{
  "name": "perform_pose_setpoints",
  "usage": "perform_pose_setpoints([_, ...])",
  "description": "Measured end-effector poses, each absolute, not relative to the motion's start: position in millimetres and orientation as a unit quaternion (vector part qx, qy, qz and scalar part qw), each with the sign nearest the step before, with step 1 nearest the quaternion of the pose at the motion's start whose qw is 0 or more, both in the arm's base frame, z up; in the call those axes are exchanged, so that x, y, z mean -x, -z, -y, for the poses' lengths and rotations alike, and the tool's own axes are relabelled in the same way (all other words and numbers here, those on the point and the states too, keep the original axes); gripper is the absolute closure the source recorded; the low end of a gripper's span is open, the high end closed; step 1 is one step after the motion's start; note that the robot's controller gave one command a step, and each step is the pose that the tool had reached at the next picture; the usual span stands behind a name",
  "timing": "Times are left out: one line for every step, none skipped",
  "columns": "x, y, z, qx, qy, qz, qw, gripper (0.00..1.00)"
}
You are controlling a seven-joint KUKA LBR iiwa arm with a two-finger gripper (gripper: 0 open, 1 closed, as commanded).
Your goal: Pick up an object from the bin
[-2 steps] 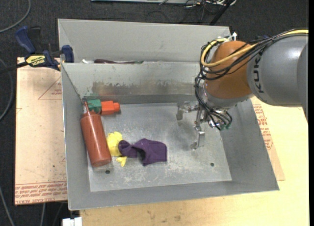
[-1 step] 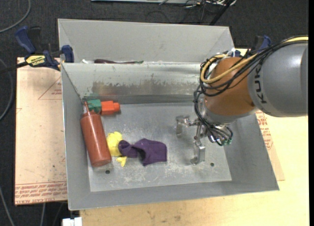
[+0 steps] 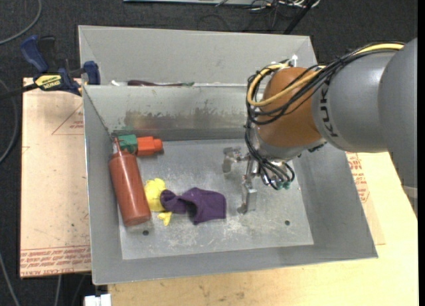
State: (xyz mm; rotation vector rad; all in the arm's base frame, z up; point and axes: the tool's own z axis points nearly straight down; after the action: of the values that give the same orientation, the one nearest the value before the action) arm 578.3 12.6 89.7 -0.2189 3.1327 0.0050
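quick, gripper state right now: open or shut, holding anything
Gripper: open, nothing between its fingers, low over the bare bin floor, just right of the purple cloth.

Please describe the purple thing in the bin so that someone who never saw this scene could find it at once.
In the grey metal bin, a red-brown plastic bottle lies along the picture's left wall. Right of it sits a small yellow soft lump, and the crumpled purple cloth-like piece lies against that lump's right side. It alone is purple and limp.
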Motion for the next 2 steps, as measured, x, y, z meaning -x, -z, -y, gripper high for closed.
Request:
perform_pose_setpoints([-601.1,-101,-55,0.111,-0.001,-0.994,0.003,0.00])
perform_pose_setpoints([-567.9,-83,-68,0.053,-0.002,-0.999,0.002,0.00])
